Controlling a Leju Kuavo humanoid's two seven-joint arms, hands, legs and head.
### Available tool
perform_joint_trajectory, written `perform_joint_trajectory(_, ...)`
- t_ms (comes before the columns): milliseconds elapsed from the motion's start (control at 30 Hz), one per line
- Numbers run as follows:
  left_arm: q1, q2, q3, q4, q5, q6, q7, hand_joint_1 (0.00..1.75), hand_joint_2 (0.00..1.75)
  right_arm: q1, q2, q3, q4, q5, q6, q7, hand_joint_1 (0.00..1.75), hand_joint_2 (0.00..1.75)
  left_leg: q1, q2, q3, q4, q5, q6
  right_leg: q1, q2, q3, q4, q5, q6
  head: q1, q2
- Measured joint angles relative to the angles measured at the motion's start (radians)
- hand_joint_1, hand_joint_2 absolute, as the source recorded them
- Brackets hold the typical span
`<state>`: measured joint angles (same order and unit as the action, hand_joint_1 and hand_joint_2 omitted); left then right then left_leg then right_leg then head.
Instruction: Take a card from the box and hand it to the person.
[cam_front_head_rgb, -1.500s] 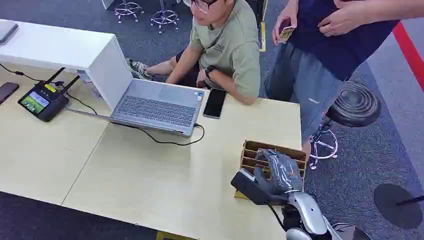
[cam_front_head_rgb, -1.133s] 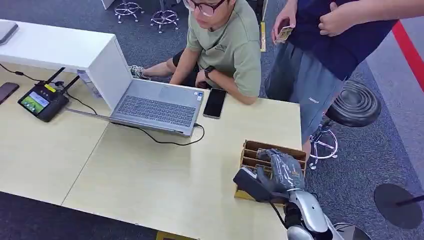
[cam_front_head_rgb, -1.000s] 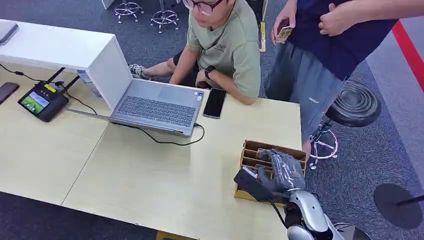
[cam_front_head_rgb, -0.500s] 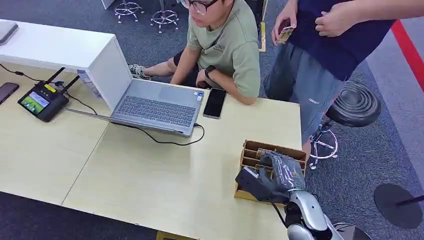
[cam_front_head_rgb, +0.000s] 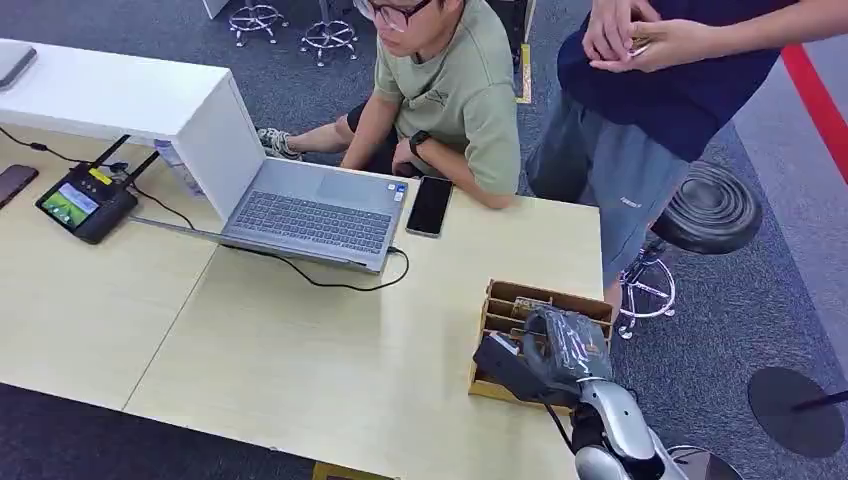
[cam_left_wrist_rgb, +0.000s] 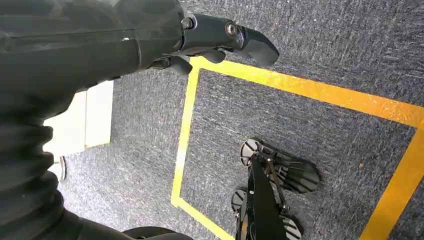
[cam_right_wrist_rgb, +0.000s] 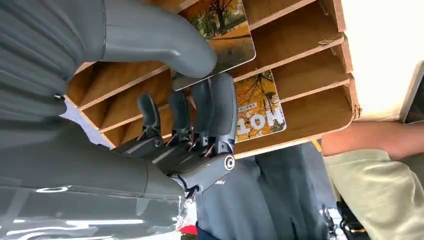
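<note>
A wooden slotted box (cam_front_head_rgb: 498, 298) stands near the right edge of the pale table (cam_front_head_rgb: 300, 350). My right hand (cam_front_head_rgb: 560, 352) reaches down into it. In the right wrist view the thumb (cam_right_wrist_rgb: 165, 42) and fingers (cam_right_wrist_rgb: 215, 100) pinch a card (cam_right_wrist_rgb: 225, 35) with an autumn tree picture, at the box's dividers (cam_right_wrist_rgb: 300, 55). A second card (cam_right_wrist_rgb: 257, 107) sits in a neighbouring slot. A standing person in a dark blue shirt (cam_front_head_rgb: 680, 90) is beyond the table's far right corner, both hands (cam_front_head_rgb: 625, 40) together at the chest. My left hand (cam_left_wrist_rgb: 225, 40) hangs over the floor, holding nothing.
A seated person in a green shirt (cam_front_head_rgb: 455, 95) leans on the far table edge by a black phone (cam_front_head_rgb: 430, 205). An open laptop (cam_front_head_rgb: 310, 215) with a cable and a small screen device (cam_front_head_rgb: 85, 200) lie to the left. A round stool (cam_front_head_rgb: 710, 205) stands right of the table.
My right hand has sunk a little lower into the box and closed on a card. The standing person raised the card-holding hand to join the other hand at the chest.
</note>
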<state>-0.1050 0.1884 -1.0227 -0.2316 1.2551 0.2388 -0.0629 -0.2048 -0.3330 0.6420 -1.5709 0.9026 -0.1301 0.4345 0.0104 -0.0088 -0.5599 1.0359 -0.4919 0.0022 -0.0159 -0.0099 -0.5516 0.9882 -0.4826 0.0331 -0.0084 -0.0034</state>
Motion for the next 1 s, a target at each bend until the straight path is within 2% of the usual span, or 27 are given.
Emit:
perform_joint_trajectory(933, 0.0, 0.0, 0.0, 0.0, 0.0, 0.0, 0.0, 0.0, 1.75, 0.0, 0.0, -0.001, 0.0, 0.0, 0.003, 0.0, 1.52, 1.75, 0.0, 0.0, 0.0, 0.0, 0.0, 0.0, 0.0, 0.0, 0.0, 0.0, 0.0, 0.0, 0.0, 0.0)
perform_joint_trajectory(1000, 0.0, 0.0, 0.0, 0.0, 0.0, 0.0, 0.0, 0.0, 1.75, 0.001, 0.0, -0.001, 0.0, 0.0, 0.005, -0.002, 1.57, 1.75, 0.0, 0.0, 0.0, 0.0, 0.0, 0.0, 0.0, 0.0, 0.0, 0.0, 0.0, 0.0, 0.0, 0.0)
